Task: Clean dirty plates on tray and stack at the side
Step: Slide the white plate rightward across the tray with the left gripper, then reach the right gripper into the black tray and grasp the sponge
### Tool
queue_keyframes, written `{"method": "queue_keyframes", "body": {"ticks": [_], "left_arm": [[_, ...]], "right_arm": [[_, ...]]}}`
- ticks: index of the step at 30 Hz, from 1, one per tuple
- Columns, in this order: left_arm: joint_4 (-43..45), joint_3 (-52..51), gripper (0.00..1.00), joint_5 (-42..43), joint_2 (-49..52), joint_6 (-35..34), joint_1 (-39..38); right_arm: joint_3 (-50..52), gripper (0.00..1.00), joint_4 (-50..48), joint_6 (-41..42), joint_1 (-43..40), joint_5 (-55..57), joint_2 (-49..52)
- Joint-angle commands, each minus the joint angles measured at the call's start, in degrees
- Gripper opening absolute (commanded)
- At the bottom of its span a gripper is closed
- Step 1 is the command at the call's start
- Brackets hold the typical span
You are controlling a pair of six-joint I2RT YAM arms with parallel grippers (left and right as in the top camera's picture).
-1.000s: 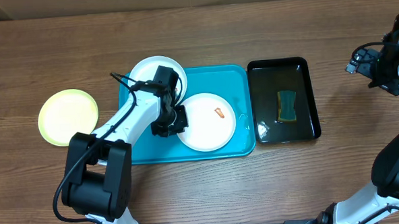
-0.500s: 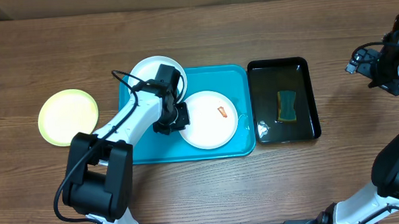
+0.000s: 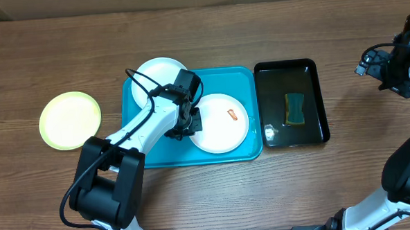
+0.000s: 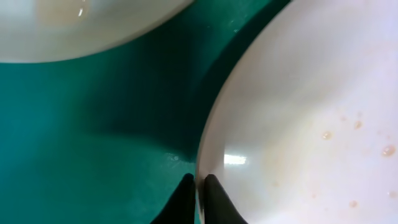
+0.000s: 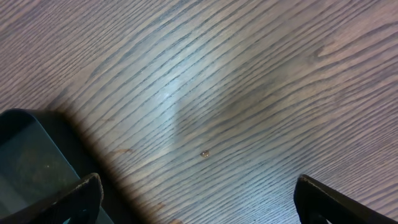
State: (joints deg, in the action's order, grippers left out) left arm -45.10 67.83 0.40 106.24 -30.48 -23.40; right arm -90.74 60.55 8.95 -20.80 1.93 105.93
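- The yellow-rimmed plate (image 3: 70, 119) lay alone on the desk (image 3: 50, 52) at far left, well apart from the tray (image 3: 231, 76). I took that as the likely stacking spot.
- The left arm rose from the near edge and slanted rightward over the tray's left half, with its wrist tipped down toward the tray floor.
- The plain white plate (image 3: 153, 74) sat at the tray's far-left corner, partly overhanging its rim, just behind that wrist.
- The left pincer (image 3: 189, 122) was at the left edge of the smeared white plate (image 3: 223, 124). In the wrist view its fingertips (image 4: 184, 198) were all but closed, one on each side of the thin rim, so it appeared to have the plate pinched.
- The smeared white plate spread rightward from the pincer in the middle of the tray. Being round, it had no long axis. An orange smear (image 3: 232, 115) lay right of its centre, on the side away from the grip.
- The left arm was by far the nearer to this plate.
- The black basin (image 3: 286, 63) stood just beside the tray's right end, with a sponge (image 3: 295, 109) inside.
- The right pincer (image 5: 199, 202) hung wide open and empty over bare desk, right of the basin and nearer the sponge.
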Motion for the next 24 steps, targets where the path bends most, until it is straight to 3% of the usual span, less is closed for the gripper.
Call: {"method": "queue_keyframes", "body": {"ticks": [1,5,9,14,20,24], "left_arm": [[-0.04,-0.24,0.04,-3.67,-1.36,-1.29,-0.37],[-0.09,-0.24,0.04,-3.85,-1.36,-1.29,-0.35],[0.42,-0.24,0.06,-3.85,-1.36,-1.29,-0.37],[0.92,-0.24,0.24,-3.74,-1.36,-1.81,-0.37],[0.81,-0.24,0.32,-3.56,-1.36,-1.9,-0.39],[0.81,-0.24,0.37,-3.56,-1.36,-1.9,-0.42]], "right_arm": [[-0.92,1.0,-0.24,-0.04,0.15,0.57,-0.59],[-0.92,1.0,-1.73,0.22,0.15,-1.81,-0.59],[-0.9,1.0,1.97,2.16,0.15,-24.72,-0.59],[-0.9,1.0,5.95,-2.8,0.96,-43.89,-0.59],[-0.9,1.0,11.74,-3.48,4.61,-43.17,-1.25],[-0.87,1.0,15.32,-3.45,9.55,-30.67,-1.64]]}}
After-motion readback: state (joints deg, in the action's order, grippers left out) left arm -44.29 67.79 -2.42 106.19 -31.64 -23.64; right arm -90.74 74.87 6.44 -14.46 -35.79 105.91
